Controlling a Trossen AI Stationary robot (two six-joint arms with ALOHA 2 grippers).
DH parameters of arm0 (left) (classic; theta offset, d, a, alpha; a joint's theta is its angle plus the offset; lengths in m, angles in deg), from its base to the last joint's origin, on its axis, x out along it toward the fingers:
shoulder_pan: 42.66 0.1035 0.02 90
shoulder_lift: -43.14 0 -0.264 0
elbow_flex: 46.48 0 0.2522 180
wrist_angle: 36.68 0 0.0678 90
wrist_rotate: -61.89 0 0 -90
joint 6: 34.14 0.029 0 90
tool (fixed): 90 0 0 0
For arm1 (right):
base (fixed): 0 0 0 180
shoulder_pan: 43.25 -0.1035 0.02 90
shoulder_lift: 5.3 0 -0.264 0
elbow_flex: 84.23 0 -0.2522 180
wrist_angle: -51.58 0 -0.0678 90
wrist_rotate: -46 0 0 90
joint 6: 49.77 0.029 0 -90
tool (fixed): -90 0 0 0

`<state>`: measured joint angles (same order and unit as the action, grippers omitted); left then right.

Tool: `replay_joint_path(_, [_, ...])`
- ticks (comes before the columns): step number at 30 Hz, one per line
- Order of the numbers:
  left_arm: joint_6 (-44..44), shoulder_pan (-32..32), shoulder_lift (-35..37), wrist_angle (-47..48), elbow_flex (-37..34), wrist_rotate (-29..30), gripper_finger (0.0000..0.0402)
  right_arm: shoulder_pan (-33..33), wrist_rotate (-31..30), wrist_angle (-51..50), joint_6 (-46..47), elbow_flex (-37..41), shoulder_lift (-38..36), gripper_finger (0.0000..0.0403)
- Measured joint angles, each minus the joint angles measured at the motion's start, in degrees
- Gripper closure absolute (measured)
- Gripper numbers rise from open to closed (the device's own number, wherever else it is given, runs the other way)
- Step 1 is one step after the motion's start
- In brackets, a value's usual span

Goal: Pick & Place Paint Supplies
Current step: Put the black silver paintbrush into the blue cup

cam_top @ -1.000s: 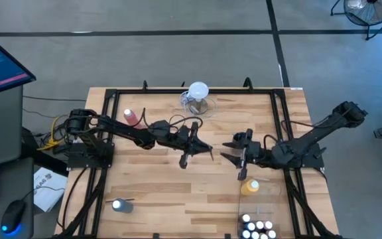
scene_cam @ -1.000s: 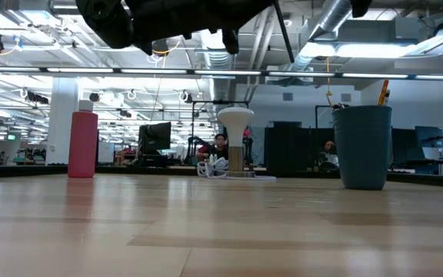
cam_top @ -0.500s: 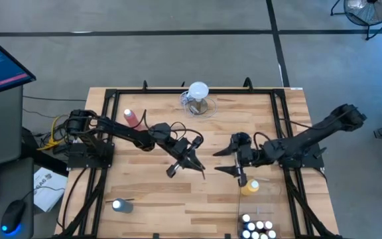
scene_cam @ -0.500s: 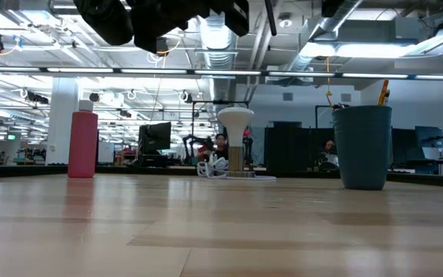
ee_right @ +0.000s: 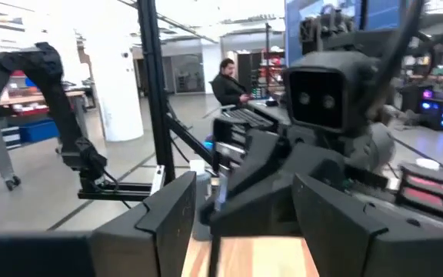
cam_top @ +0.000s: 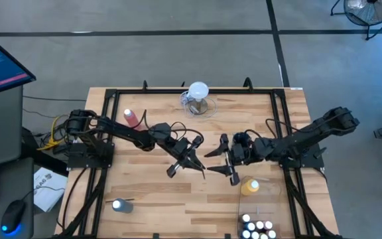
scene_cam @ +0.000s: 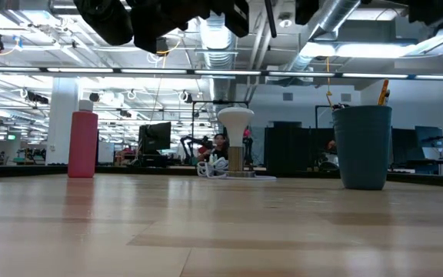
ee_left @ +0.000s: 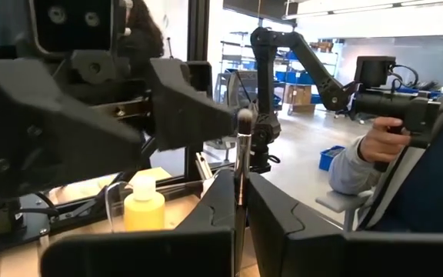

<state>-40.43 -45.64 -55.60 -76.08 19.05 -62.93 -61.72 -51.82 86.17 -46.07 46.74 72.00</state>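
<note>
**Brush held out mid-table for a handover**

The paintbrush [ee_left: 239,165] sits pinched upright between the closed fingers of the left gripper [cam_top: 192,161], bristle head up, above the middle of the table [cam_top: 151,199]. It is likely held out clear of the wood so the other arm can take it by the free end. The right gripper [cam_top: 221,162] faces it from just beside, its fingers spread well apart and empty, one on each side of the line to the brush; in the right wrist view those fingers [ee_right: 168,211] frame the left gripper head-on. The grab itself is not yet made.

Counted from above: one brush in hand; one yellow squeeze bottle [cam_top: 249,187] standing just beside the right gripper, towards the near edge; one pink-red squeeze bottle [cam_top: 132,118] at the far left, by the left arm's base; a cluster of small white-capped bottles [cam_top: 256,229] at the near right edge, cut off by the frame so the number cannot be told. One grey squeeze bottle stands near left with a dark stick leaning at it. One lamp with a white round top [cam_top: 198,97] stands at the far edge, apart from the work.
</note>
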Motion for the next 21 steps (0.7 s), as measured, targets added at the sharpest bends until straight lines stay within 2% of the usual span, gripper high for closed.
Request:
replay_joint_path(7, [0.0, 0.0, 0.0, 0.3, 0.0, 0.1, 0.0401, 0.0, 3.5, 0.1, 0.0, -0.9, 0.1, 0.0198])
replay_joint_path(21, [-0.1, -0.1, 0.0, 1.1, 0.0, -0.1, 0.0401, 1.3, 8.1, -1.6, 0.9, -6.8, 7.5, 0.0212])
